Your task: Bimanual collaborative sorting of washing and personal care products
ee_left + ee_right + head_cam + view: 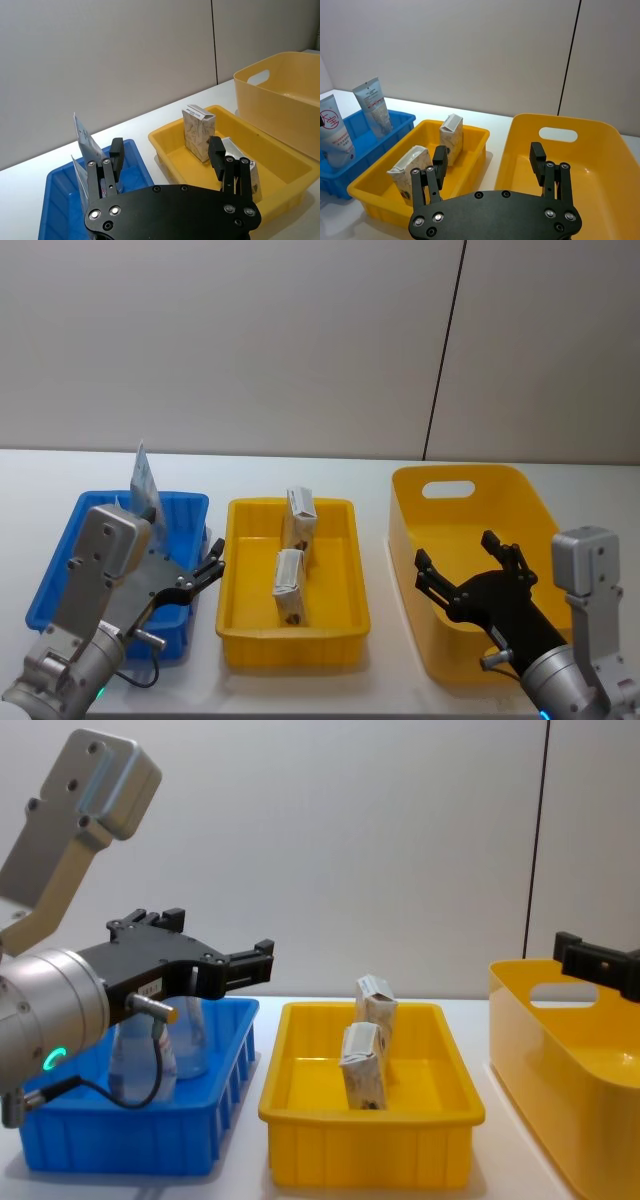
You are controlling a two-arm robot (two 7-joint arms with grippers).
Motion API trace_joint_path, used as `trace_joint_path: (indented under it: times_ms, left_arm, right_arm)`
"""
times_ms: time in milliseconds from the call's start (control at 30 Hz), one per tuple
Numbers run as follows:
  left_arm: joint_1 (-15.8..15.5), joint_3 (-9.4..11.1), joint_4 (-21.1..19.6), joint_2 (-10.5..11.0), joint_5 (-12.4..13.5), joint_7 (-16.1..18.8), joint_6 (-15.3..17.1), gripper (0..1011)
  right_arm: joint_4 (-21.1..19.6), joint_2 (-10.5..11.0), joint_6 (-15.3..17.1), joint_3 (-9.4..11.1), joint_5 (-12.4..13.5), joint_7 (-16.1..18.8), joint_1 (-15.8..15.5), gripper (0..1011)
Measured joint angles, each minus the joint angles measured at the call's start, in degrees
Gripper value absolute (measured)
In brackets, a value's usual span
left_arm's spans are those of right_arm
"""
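Blue bin (185, 512) holds tubes (370, 107), yellow tray (295, 645) cartons (288, 585); sorted, I judge. Left gripper (166, 145) over bin, right gripper (488, 150) over tub (500, 490), both released; I'd retract.

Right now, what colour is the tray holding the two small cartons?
Yellow. The middle tray shows best in the head view.
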Motion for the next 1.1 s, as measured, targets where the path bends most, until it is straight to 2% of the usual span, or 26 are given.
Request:
trace_joint_path:
  times_ms: [1100]
  left_arm:
    - [0.00, -0.01, 0.00, 0.00, 0.00, 0.00, 0.00, 1001]
  right_arm:
    - [0.00, 0.00, 0.00, 0.00, 0.00, 0.00, 0.00, 1003]
